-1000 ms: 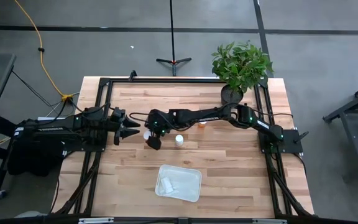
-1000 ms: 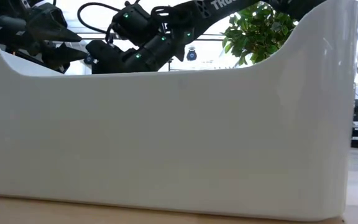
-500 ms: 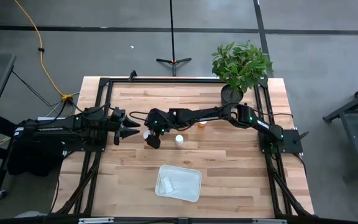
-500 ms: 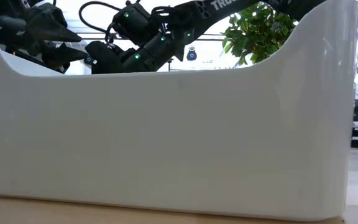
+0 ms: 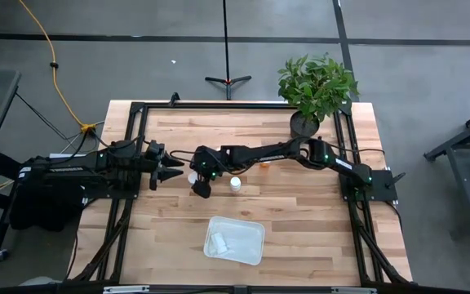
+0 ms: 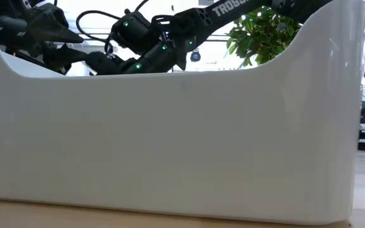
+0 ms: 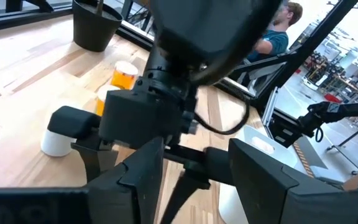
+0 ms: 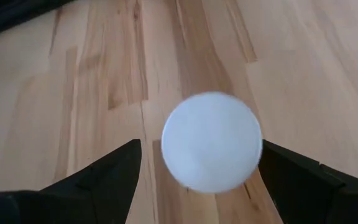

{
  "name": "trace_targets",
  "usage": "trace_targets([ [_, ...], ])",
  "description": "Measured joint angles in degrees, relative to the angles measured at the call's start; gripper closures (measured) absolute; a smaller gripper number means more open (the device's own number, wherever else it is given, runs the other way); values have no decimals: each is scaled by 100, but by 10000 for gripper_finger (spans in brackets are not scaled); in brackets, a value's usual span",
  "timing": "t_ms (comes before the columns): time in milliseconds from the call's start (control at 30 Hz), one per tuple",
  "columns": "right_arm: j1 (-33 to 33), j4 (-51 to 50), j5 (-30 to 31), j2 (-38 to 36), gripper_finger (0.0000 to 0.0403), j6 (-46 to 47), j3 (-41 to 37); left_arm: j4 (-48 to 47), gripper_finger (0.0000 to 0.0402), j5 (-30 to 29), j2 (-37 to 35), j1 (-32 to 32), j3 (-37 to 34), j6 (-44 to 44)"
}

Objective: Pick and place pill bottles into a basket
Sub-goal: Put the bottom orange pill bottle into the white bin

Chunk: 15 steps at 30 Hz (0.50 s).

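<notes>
Wood table (image 5: 300,204): right gripper (image 8: 194,177) fingers apart, straddling a bottle (image 8: 211,140) cap. Drop straight, centre, then close. Left gripper (image 5: 168,172) waits nearby, fingers apart.

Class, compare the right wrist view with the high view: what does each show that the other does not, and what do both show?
Only the right wrist view: a pill bottle's white cap framed between the open right gripper's fingers. Only the high view: the basket, the potted plant, the left gripper and another bottle. Both: the wooden table.
</notes>
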Motion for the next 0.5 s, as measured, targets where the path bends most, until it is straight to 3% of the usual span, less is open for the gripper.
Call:
trace_targets([
  [500, 4, 259, 14, 82, 97, 104, 10, -2, 186, 21, 0, 0, 0, 0],
])
